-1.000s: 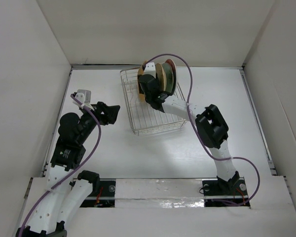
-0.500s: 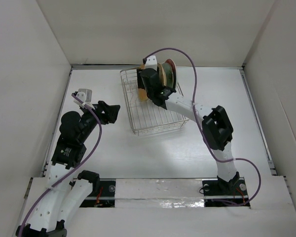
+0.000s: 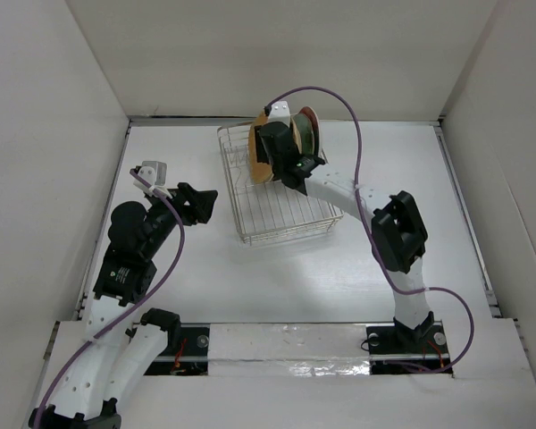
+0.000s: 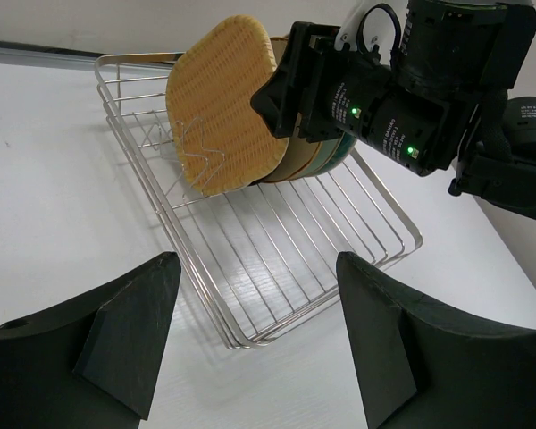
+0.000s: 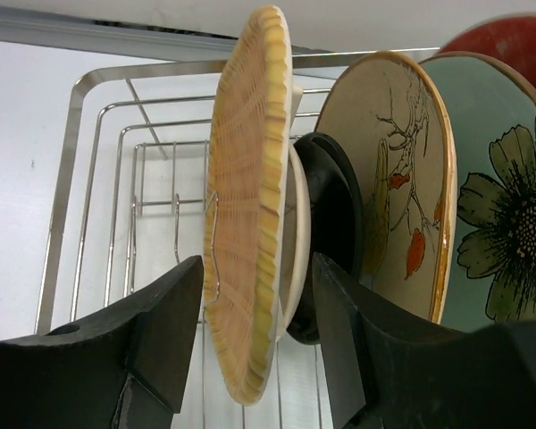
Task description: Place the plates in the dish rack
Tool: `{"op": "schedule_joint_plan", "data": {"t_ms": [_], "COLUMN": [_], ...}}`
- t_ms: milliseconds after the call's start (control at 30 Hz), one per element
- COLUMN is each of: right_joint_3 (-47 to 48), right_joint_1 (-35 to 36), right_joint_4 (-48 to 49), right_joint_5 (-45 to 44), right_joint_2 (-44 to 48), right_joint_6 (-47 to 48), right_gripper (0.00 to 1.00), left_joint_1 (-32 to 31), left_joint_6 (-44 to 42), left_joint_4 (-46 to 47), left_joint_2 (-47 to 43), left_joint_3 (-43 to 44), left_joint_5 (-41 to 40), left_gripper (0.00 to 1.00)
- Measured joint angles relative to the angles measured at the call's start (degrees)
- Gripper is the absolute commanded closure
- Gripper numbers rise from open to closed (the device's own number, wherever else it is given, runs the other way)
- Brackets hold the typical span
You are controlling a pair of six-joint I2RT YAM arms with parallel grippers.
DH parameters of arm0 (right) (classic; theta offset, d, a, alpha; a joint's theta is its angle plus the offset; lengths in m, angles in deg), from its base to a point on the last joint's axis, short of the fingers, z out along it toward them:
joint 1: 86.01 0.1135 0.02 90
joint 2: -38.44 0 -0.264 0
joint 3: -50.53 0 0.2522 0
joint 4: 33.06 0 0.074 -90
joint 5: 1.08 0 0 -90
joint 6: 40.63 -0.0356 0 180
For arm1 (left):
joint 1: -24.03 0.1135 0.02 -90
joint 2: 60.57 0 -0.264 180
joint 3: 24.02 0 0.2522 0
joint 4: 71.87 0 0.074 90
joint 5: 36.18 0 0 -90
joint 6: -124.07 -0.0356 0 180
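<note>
Plates (image 3: 308, 134) stood on edge in a tight row at the far end of the silver wire dish rack (image 4: 277, 268), which sat on the white table (image 3: 205, 277). The rest of the rack, nearer the arms, showed only bare wires.

At the left end of the row was the orange rounded-square plate (image 5: 246, 223). Its woven-patterned face was turned toward the rack's left side, and a wire tine showed in front of it. Behind it, in order toward the rack's right side, came a pale yellow plate (image 5: 292, 259), a black plate (image 5: 335, 214) and a cream plate with a floral print (image 5: 389, 161). A teal plate with a large flower (image 5: 505, 197) followed, and last a red plate (image 5: 518, 45), of which only the upper rim showed in the right wrist view.

The right gripper (image 5: 257, 277) reached in over the rack from its right side and sat at the top of the row. Its fingers (image 5: 152, 340) were partly apart, with the orange plate's rim between them. Whether the pads pressed on that rim could not be told.

The left gripper (image 3: 199, 204) hovered above the table near the rack's left side, not touching it. Its jaws were wide open, held nothing and pointed toward the rack.
</note>
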Motion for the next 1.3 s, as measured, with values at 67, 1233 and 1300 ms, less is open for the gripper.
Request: {"op": "schedule_joint_plan", "data": {"t_ms": [67, 1233, 1300], "right_joint_3": [-0.2, 25.4, 26.4], "right_joint_1": [-0.3, -1.6, -2.0], "right_joint_4": [-0.3, -25.7, -27.0], "right_joint_5": [0.5, 5.2, 6.0], "right_joint_2": [0.0, -8.4, -8.7], "right_joint_6": [-0.6, 5.3, 5.2], "right_gripper": [0.52, 1.0, 1.0], "left_joint_1": [0.0, 0.0, 0.0], "left_joint_6": [0.0, 0.0, 0.0], "left_joint_4": [0.0, -0.1, -0.1], "left_joint_2": [0.0, 0.4, 0.4], "left_joint_3": [0.0, 0.0, 0.0], "left_joint_5": [0.0, -0.1, -0.1], "left_gripper": [0.33, 0.33, 0.33]}}
